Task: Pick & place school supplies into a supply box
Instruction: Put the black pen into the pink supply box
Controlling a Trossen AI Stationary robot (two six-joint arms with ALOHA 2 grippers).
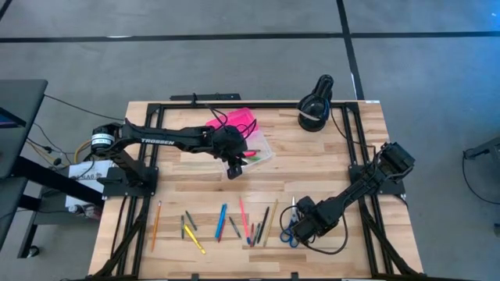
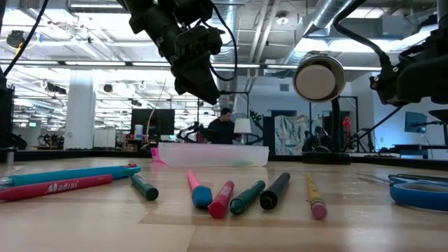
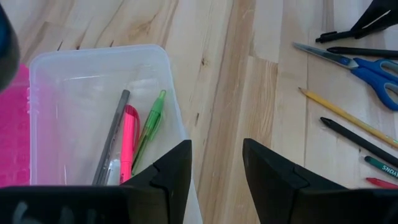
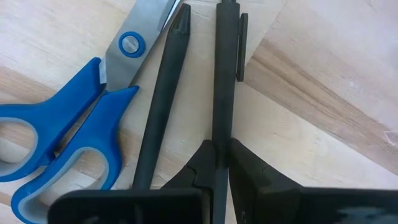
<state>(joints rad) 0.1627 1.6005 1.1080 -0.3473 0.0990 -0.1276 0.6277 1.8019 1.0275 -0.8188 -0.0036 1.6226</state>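
Right wrist view: the right gripper [image 4: 222, 163] pinches a black pen [image 4: 225, 74] beside the scissors [image 4: 74, 124]; lift straight up, clear of them. The left gripper [image 3: 216, 168] hovers unclenched over the box [image 3: 168, 81].

grey floor [image 1: 234, 19], wooden table [image 1: 328, 179], exposed ceiling ducts [image 2: 336, 17]

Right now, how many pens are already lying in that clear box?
3, side by side in the clear box: a grey pen, a pink pen and a green pen. The left gripper above may hide more.
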